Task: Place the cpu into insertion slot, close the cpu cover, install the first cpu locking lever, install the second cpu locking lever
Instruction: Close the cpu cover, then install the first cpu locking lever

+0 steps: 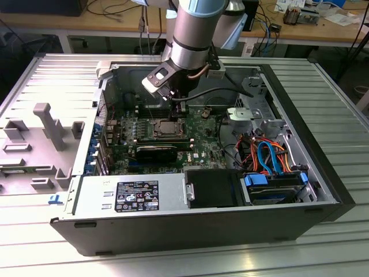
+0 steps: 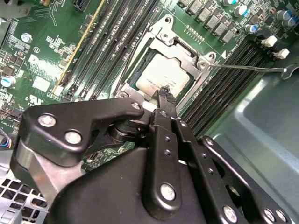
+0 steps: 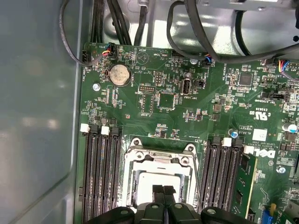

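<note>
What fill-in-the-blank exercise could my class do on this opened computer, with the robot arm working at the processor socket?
1. The circuit board around the insertion slot is coloured ___.
2. The gripper hangs over the silver-grey ___ seated in that slot.
3. Long black memory slots stand on ___ sides of the insertion slot.

Missing words: green; cpu; both.

Arm [image 1: 193, 29] upright, reaching down from above
Its gripper [image 3: 163, 190] points downward at the arm's lower end; in the first wrist view the two black fingers [image 3: 157, 194] are pressed together, tip against tip.
</note>
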Controlling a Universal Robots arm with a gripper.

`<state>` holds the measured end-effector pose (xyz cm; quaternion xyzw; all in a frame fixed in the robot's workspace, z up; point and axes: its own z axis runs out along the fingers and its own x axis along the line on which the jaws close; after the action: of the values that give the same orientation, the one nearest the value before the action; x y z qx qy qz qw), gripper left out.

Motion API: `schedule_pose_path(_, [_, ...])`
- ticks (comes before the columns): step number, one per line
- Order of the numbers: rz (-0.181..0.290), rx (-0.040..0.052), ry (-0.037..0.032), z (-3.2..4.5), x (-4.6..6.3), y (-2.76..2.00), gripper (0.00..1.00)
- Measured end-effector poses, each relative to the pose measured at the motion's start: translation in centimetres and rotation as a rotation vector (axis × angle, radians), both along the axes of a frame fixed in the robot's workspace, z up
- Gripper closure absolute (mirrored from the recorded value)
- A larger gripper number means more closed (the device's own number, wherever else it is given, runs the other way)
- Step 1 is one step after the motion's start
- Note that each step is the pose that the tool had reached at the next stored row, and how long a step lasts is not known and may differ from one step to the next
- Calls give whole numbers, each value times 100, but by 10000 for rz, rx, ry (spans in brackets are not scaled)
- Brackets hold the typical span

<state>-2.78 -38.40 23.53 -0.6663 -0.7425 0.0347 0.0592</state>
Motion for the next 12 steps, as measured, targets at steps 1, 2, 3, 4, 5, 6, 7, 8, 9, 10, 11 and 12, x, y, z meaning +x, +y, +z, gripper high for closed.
schedule_pose_path(1, [-1,-2,1,1,0,0,89])
schedule_pose_path(2, [-1,-2,1,1,0,0,89])
schedule_pose_path(3, [0,-2,1,1,0,0,89])
schedule_pose_path(4, [0,-1,1,1,0,0,89])
schedule_pose_path(5, [0,-1,1,1,0,0,89])
schedule_pose_path(6, [0,0,1,1,0,0,89])
schedule_pose_path(7, [0,1,1,1,0,0,89])
schedule_pose_path(8, [-1,1,1,1,0,0,89])
schedule_pose_path(9, [0,2,1,1,0,0,89])
schedule_pose_path(10, [0,3,1,1,0,0,89])
schedule_pose_path(11, [1,3,1,1,0,0,89])
schedule_pose_path(12, [9,3,1,1,0,0,89])
